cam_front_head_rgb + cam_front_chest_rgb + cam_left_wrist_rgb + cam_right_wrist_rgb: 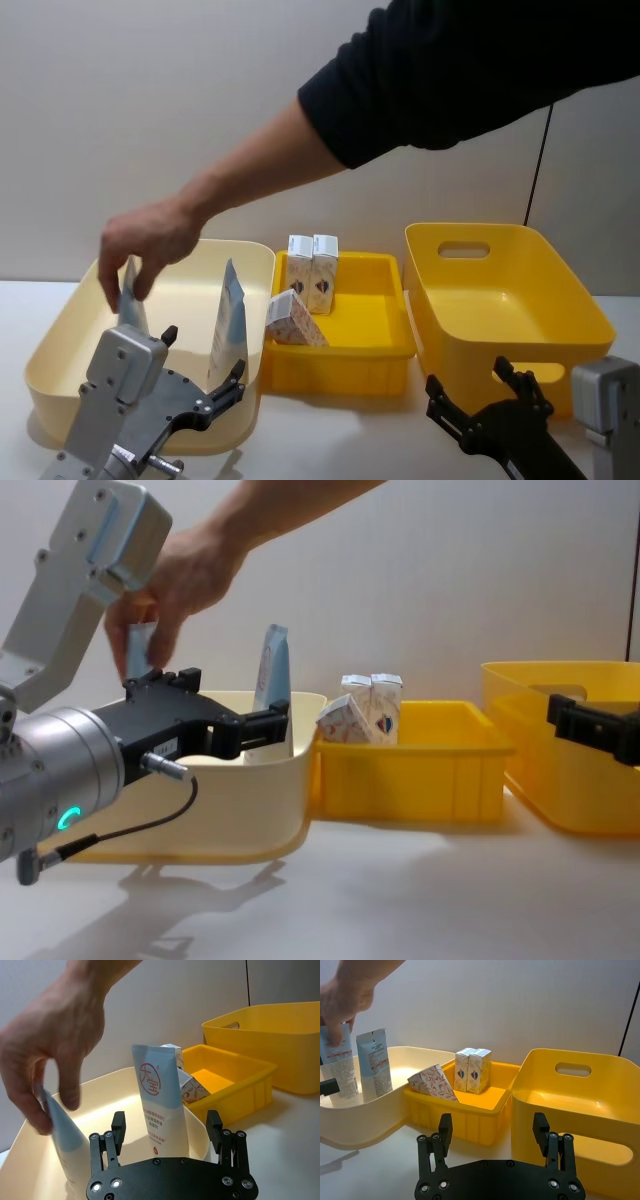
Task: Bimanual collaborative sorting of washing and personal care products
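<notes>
Here, the left gripper (pixel 203 358) is held wide open and empty at the cream bin's (pixel 60 355) near wall, the right gripper (pixel 470 380) likewise, well apart from it. Inside it 2 light-blue tubes (pixel 228 320) are stood, 1 pinched by a person's hand (pixel 150 240); 3 cartons (pixel 312 262) are kept in the yellow tray (pixel 340 370) just beside.

A white table (pixel 340 435) carries three plastic bins set in a row, all upright with their open tops facing up. On the robot's left stands a wide cream bin (pixel 190 292) with rounded corners. Its right wall presses against a low yellow bin (pixel 340 375) in the middle. Just beside that, on the right, stands a tall yellow bin (pixel 500 300) with handle slots cut in its walls.
</notes>
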Motion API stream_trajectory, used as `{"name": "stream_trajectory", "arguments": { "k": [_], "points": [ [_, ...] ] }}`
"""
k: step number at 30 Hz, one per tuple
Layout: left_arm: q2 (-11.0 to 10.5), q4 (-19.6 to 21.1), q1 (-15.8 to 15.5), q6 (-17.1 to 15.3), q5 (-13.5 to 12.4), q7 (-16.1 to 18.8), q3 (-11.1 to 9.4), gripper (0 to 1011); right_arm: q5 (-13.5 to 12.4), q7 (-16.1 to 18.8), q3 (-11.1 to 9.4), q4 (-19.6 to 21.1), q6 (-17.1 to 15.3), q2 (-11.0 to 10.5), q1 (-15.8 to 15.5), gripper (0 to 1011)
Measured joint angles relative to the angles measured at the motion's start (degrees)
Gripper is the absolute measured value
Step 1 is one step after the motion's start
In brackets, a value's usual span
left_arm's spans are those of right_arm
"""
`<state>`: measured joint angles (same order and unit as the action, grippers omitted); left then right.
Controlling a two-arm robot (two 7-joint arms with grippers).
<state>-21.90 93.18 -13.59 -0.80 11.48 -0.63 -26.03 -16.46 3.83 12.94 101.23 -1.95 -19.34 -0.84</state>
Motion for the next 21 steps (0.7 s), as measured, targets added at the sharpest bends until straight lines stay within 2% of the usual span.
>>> {"name": "stream_trajectory", "arguments": {
  "k": [21],
  "points": [
    [0.00, 0.00, 0.00, 0.00, 0.00, 0.00, 0.00, 1001, 0.00, 0.00, 0.00, 0.00, 0.00, 0.00, 0.00, 1001]
  ]
}}
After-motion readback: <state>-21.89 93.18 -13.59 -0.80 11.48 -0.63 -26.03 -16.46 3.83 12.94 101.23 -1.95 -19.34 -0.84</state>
